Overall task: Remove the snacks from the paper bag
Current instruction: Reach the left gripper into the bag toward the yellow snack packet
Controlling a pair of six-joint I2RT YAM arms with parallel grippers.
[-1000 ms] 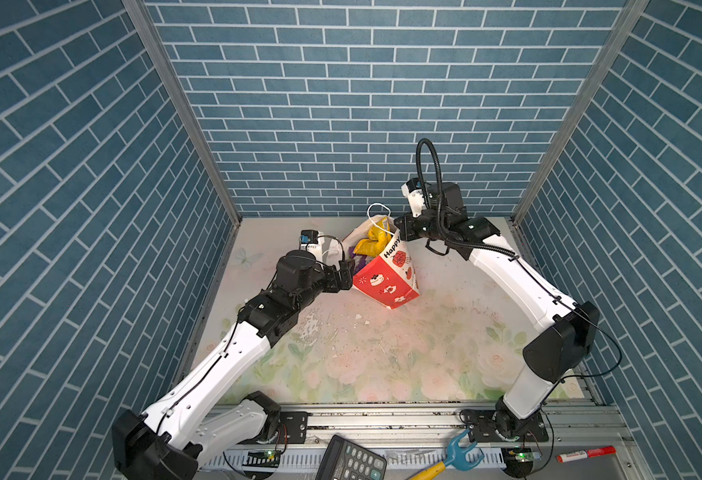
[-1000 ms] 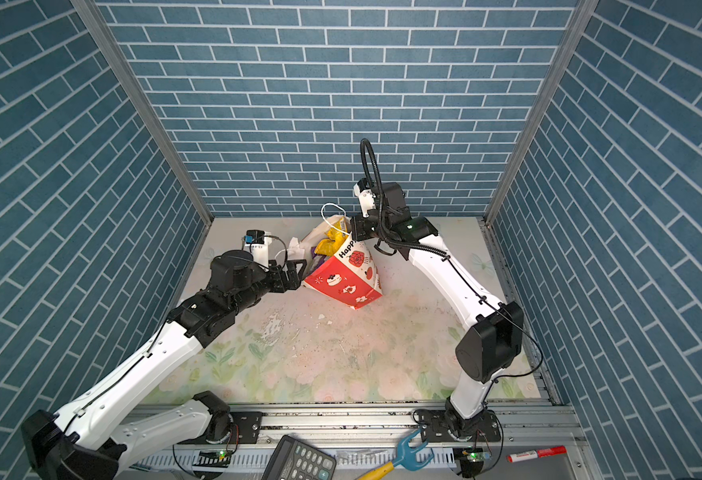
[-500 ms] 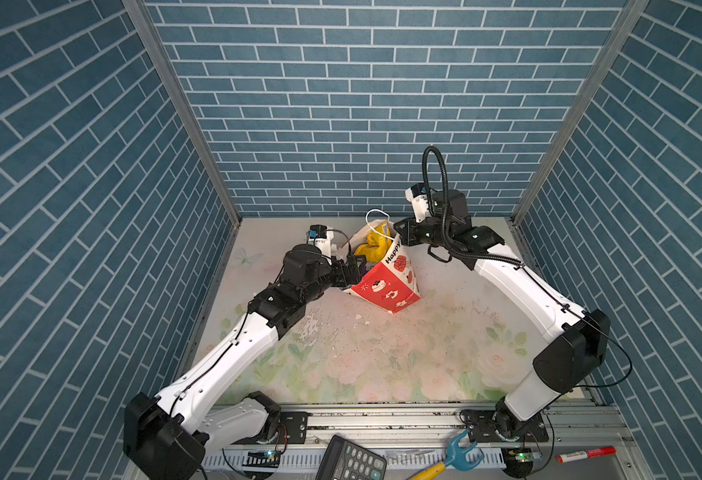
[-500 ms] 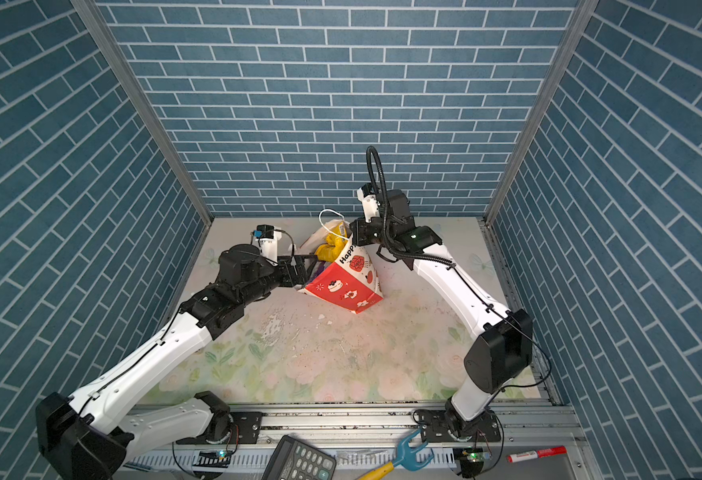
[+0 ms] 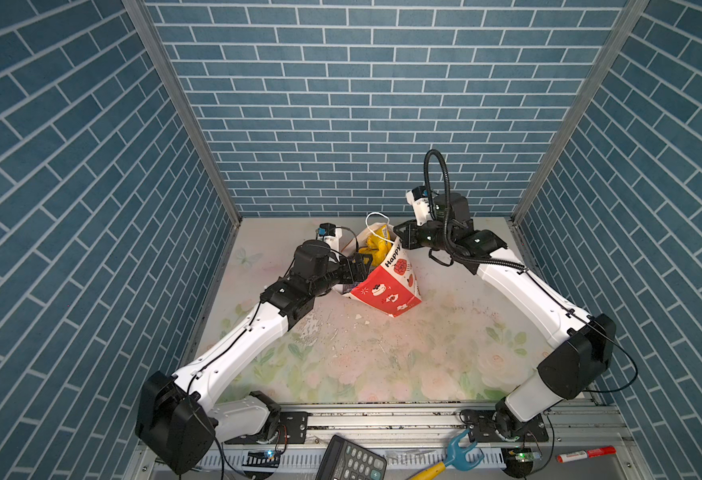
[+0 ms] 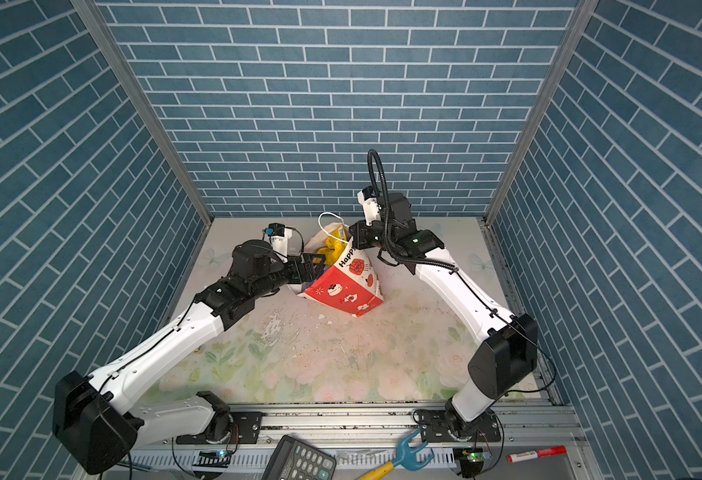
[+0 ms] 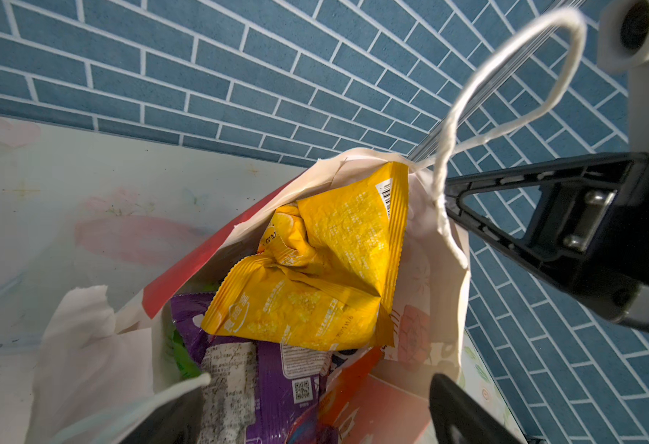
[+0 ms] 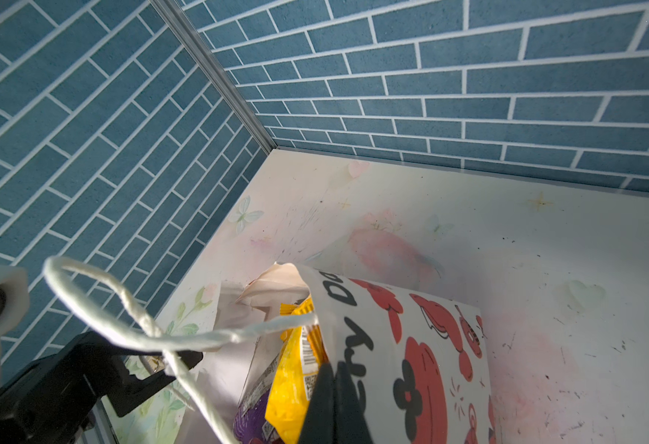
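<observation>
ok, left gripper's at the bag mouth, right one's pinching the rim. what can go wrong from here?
1. Snag: a white cord handle looks draped over a finger of the open left gripper; pulling out could drag the paper bag along.
2. Grip: the right gripper is shut on the thin rim only, and the bag leans; a tug might tear or slip it.
3. Wrong pick: the yellow packet overlaps the purple packet, so the jaws may pinch both.
</observation>
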